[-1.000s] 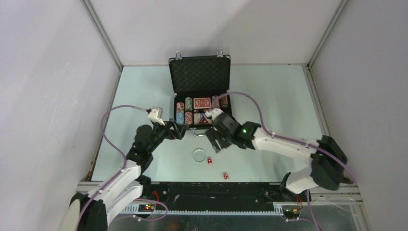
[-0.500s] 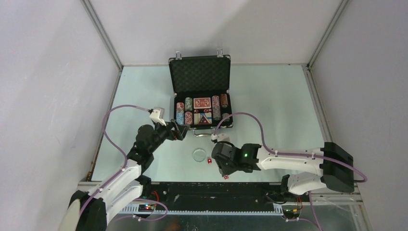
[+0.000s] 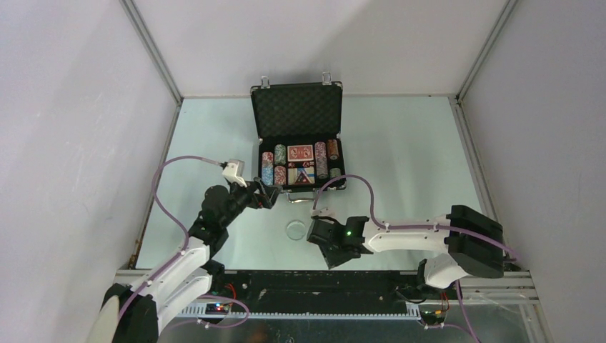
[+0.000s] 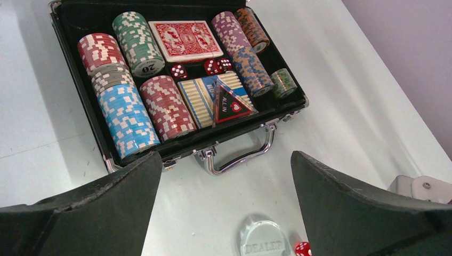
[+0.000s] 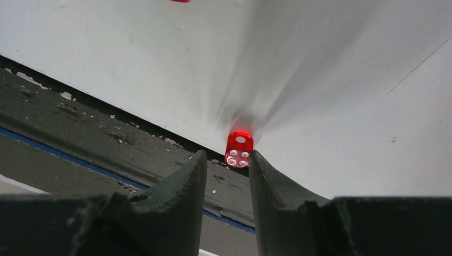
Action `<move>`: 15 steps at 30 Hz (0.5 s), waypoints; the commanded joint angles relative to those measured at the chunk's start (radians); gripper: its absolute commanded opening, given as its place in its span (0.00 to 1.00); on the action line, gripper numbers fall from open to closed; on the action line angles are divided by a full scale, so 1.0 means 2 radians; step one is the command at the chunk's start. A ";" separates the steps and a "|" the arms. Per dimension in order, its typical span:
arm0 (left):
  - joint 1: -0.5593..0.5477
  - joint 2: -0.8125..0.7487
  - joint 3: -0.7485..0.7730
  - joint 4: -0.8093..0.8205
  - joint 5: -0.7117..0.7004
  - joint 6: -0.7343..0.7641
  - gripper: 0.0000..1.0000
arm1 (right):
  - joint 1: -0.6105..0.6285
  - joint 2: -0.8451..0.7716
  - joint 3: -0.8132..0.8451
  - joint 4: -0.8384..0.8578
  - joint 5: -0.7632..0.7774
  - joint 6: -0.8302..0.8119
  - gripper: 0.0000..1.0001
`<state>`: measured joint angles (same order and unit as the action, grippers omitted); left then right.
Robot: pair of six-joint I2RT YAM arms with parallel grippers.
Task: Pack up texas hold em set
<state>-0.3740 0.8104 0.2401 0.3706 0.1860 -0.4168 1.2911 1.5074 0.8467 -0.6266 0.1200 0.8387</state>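
The black briefcase [image 3: 336, 158] lies open at the table's back, lid [image 3: 296, 111] up, holding striped chip stacks [image 4: 125, 114], red-backed cards [image 4: 184, 38] and red dice [image 4: 213, 66]. Its silver handle [image 4: 242, 157] faces me. The clear "DEALER" disc [image 3: 295, 229] lies on the table, with a red die [image 4: 303, 249] beside it. My left gripper [image 4: 225, 160] is open and empty, hovering between case and disc. My right gripper [image 5: 226, 156] is slightly open at the table's near edge. A second red die [image 5: 239, 149] sits just beyond its fingertips, close to the right finger [image 5: 261, 170].
The dark rail [image 5: 106, 138] with a blue strip runs along the table's near edge, right under the right gripper. In the top view the right gripper [image 3: 330, 246] hides both loose dice. Grey walls and metal frame posts [image 3: 154, 57] enclose the table.
My right arm has drawn back from the briefcase to the near table edge and come down over the loose die there. The left arm has not moved.
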 commanded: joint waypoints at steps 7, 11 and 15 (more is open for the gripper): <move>-0.005 -0.009 0.024 0.002 -0.008 0.014 0.98 | 0.008 0.015 -0.011 0.007 -0.016 0.027 0.39; -0.005 -0.010 0.024 0.001 -0.008 0.014 0.98 | 0.007 0.017 -0.012 0.010 -0.013 0.028 0.44; -0.005 -0.011 0.024 0.001 -0.008 0.015 0.98 | 0.005 0.003 -0.012 0.010 -0.003 0.030 0.46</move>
<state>-0.3759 0.8040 0.2401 0.3557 0.1860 -0.4164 1.2930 1.5082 0.8463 -0.6170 0.1169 0.8665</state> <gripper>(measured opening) 0.984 0.459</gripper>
